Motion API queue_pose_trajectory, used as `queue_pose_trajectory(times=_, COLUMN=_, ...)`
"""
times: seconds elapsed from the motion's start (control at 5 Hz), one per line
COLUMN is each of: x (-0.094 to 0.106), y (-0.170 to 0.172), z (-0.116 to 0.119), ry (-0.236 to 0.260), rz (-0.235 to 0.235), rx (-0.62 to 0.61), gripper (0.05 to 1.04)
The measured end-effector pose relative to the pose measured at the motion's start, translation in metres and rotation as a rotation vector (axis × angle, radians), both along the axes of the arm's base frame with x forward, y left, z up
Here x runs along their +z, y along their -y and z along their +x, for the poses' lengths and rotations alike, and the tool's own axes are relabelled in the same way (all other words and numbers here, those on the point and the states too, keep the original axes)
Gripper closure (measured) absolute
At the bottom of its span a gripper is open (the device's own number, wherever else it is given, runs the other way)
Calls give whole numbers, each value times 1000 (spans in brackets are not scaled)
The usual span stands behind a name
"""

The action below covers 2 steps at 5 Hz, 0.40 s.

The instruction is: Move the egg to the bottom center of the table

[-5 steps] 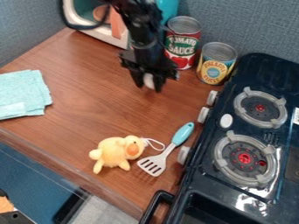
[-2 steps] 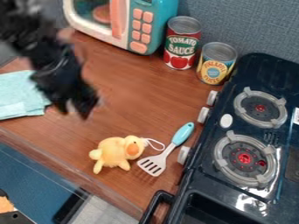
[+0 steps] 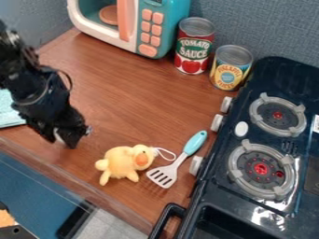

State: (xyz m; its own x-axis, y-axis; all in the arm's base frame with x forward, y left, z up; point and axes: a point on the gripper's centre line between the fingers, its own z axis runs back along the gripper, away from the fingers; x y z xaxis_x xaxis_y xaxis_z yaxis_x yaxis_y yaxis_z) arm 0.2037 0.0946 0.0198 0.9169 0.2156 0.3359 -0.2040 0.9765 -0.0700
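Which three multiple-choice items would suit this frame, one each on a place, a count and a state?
1. Where is the gripper?
A over the stove
B left of the yellow toy
C above the cans

2. How many burners show?
A two
B three
C four

3. How does the spatula rest?
A upright in a can
B gripped
C lying on the table

Key:
1 B: it hangs at the table's left.
2 A: two grey rings.
3 C: head and blue handle lie along the wood.

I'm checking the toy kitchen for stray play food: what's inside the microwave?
Inside the microwave, a flat, round, orange-brown piece shows. Whatever lies directly behind the pink upright handle is covered, so I can't tell what is there.
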Motion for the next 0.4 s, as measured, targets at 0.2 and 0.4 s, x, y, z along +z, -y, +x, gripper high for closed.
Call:
queue_pose_trajectory(times=0.2, x=-10, y=0, z=5, ry=-28, rz=11, rx=-11, gripper=513)
queue_pose_trajectory(times=0.4, x=-10, y=-4, z=4, ry=-46, rz=15, rx=17, gripper=210)
